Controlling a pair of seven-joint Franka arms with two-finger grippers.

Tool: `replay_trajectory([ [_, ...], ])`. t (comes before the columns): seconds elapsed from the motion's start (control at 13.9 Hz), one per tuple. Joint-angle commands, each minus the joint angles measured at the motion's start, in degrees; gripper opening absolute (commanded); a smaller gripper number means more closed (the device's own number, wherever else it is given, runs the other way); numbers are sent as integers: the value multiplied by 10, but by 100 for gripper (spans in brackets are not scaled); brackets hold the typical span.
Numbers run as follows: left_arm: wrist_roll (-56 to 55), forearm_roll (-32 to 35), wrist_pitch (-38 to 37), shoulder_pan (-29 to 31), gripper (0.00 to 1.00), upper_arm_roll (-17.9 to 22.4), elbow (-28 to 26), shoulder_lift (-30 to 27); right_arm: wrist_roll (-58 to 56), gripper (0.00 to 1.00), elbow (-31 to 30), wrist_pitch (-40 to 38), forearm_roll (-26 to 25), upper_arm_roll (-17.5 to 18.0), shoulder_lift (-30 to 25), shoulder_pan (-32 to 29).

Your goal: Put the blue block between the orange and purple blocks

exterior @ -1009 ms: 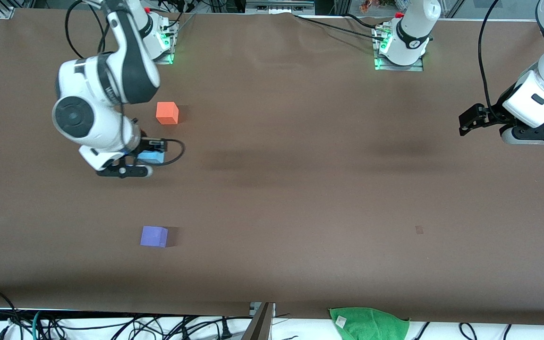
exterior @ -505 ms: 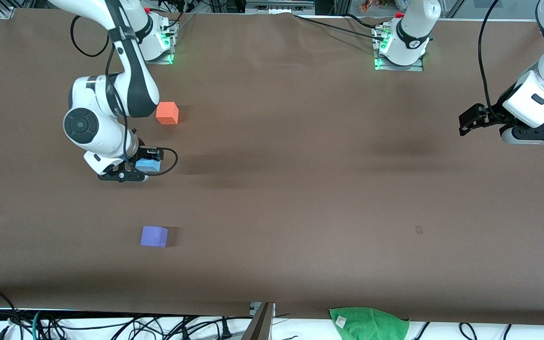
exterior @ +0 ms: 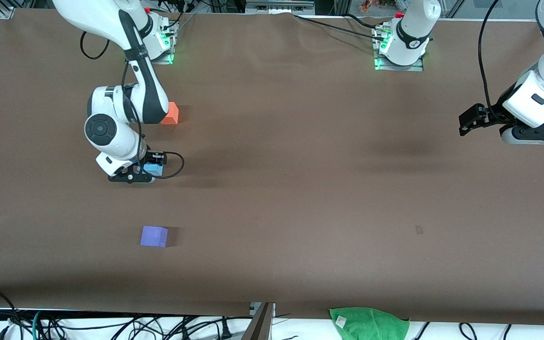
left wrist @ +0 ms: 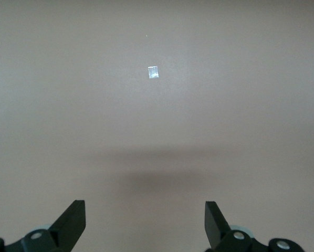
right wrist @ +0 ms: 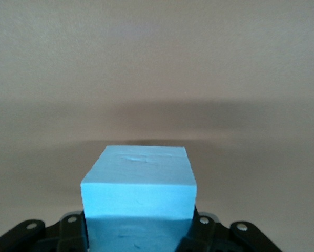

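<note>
Brown desk (exterior: 300, 189) here: my right jaws (exterior: 145, 171) clamp the blue block (exterior: 153, 168) between orange block (exterior: 172, 113) and purple block (exterior: 153, 236) for the drop, left jaws (exterior: 465, 123) idle, spread.

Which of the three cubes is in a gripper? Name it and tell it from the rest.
The blue block, clamped in the right gripper; the orange block and the purple block sit untouched on the table.

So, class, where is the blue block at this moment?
The blue block is gripped by the right gripper over the table between the orange block and the purple block, toward the right arm's end.
</note>
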Motion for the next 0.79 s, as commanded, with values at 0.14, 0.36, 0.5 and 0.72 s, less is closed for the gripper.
replay_trajectory([
  [0.14, 12, -6, -3, 1, 100, 3, -1, -5, -96, 47, -8, 38, 56, 9, 17, -1],
  [0.36, 12, -6, -3, 1, 100, 3, -1, -5, -131, 47, -7, 46, 87, 9, 32, 0],
  [0.5, 12, -6, -3, 1, 100, 3, -1, -5, -135, 47, -6, 46, 87, 9, 32, -4],
  [0.72, 12, -5, -3, 1, 100, 3, 0, -5, -135, 47, -5, 53, 87, 9, 43, -9],
])
